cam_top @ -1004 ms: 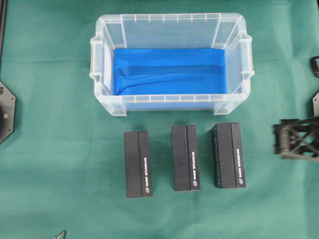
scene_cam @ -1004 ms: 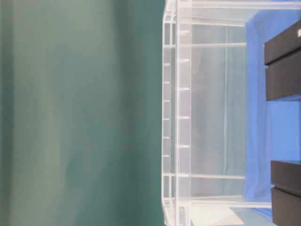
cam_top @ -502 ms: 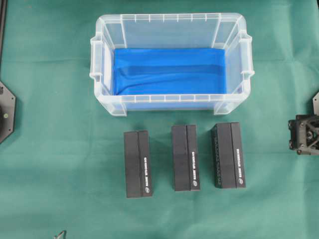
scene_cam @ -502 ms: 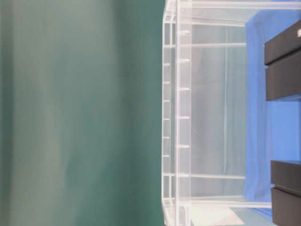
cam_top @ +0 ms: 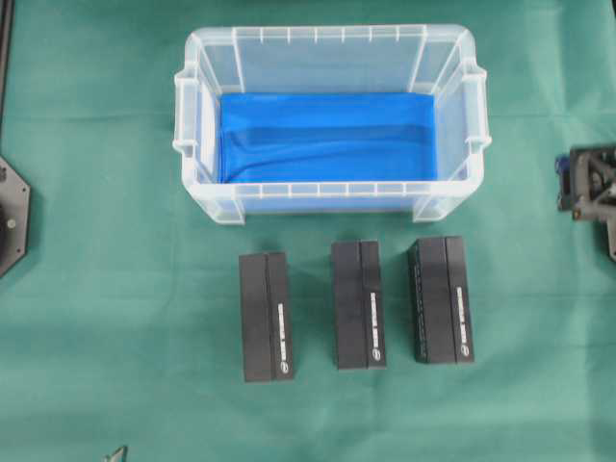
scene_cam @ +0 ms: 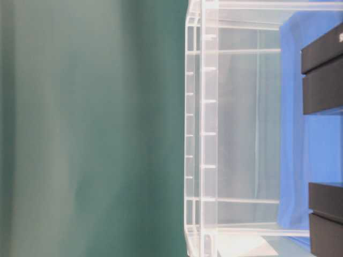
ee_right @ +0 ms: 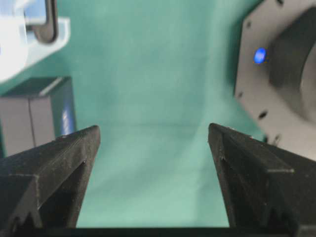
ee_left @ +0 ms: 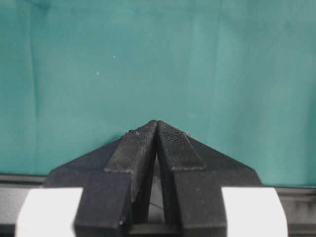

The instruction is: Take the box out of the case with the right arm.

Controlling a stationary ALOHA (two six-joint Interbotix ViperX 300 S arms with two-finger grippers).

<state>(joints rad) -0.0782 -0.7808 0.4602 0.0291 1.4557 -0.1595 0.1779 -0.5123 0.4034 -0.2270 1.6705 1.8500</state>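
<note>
Case [cam_top: 452,72]: sitting well to the left of the right gripper [cam_top: 589,183] in the overhead view; only the blue sheet [cam_top: 327,135] is showing inside.
Boxes: three black boxes, left [cam_top: 267,317], middle [cam_top: 358,304] and right [cam_top: 441,299], are lying on the green cloth [cam_top: 96,289] outside the case, long axes running toward it.
Right gripper: jaws are standing wide apart, holding nothing; nearest the right box.
Left gripper [ee_left: 157,129]: jaws are pressing together, empty.
Judgement: task looking complete.

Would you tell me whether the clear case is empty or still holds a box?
Empty: the case shows only its blue sheet, and all three black boxes lie on the green cloth outside it.
</note>
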